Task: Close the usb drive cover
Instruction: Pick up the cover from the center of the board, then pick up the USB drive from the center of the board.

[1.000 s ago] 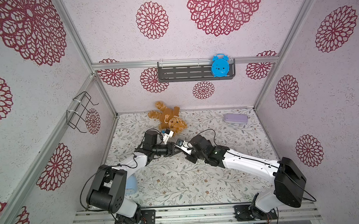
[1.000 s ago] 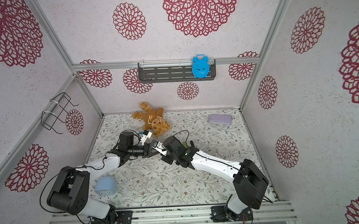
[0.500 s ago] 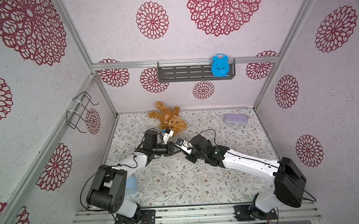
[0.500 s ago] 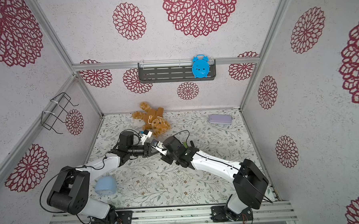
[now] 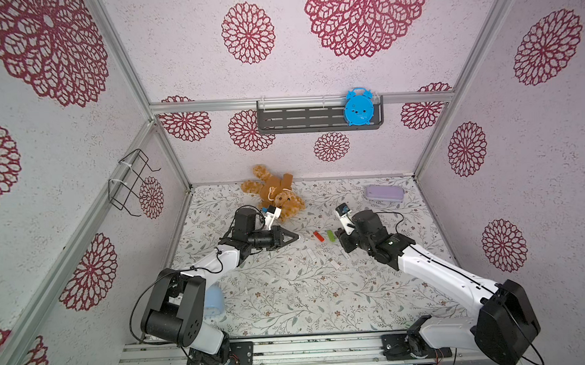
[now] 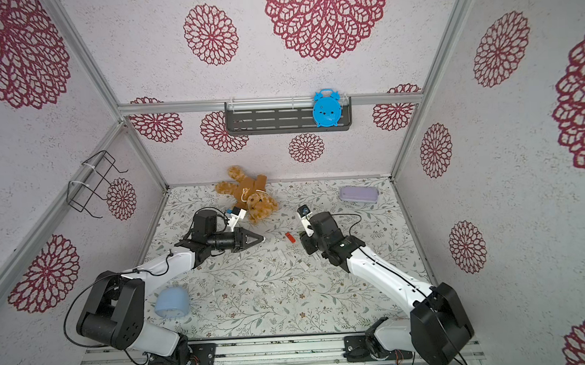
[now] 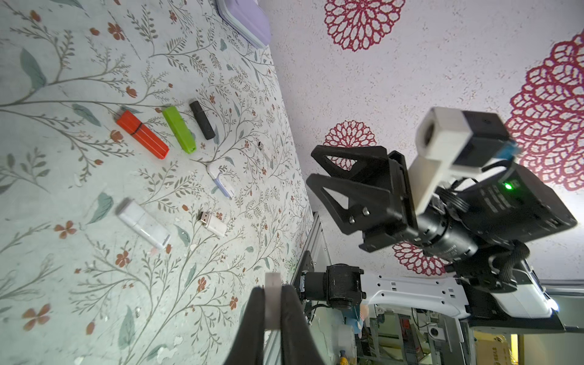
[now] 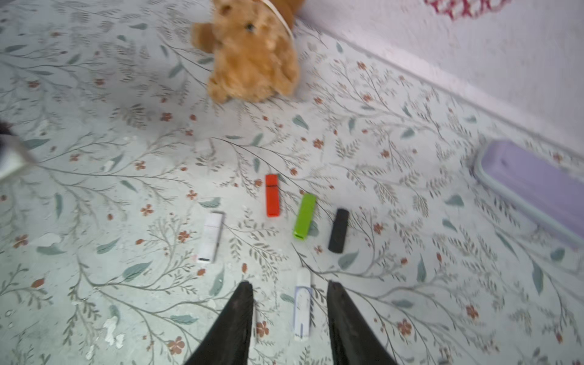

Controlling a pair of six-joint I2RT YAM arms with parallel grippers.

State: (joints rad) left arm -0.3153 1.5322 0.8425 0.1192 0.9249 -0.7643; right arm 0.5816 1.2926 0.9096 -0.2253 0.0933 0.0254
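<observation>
My left gripper (image 7: 273,287) is shut on a small white cover (image 7: 273,311), held above the floral mat; both top views show its tip (image 5: 295,238) (image 6: 261,239) pointing right. A short white usb drive (image 7: 213,223) with a bare metal plug lies on the mat. My right gripper (image 8: 289,284) is open and empty, hovering over a white-and-lilac drive (image 8: 302,308). Its fingers (image 5: 342,244) stand just right of the row of drives. Red (image 5: 318,236), green (image 5: 330,235) and black (image 8: 338,230) drives lie capped, and so does a longer white one (image 8: 211,237).
A brown teddy bear (image 5: 274,194) lies at the back of the mat. A lilac case (image 5: 384,193) sits at the back right. A light blue cup (image 6: 172,302) lies by the left arm's base. A blue clock (image 5: 359,106) stands on the wall shelf.
The two grippers met at the middle; the left has shut on the white cover. The right has opened and drawn back to the right.
</observation>
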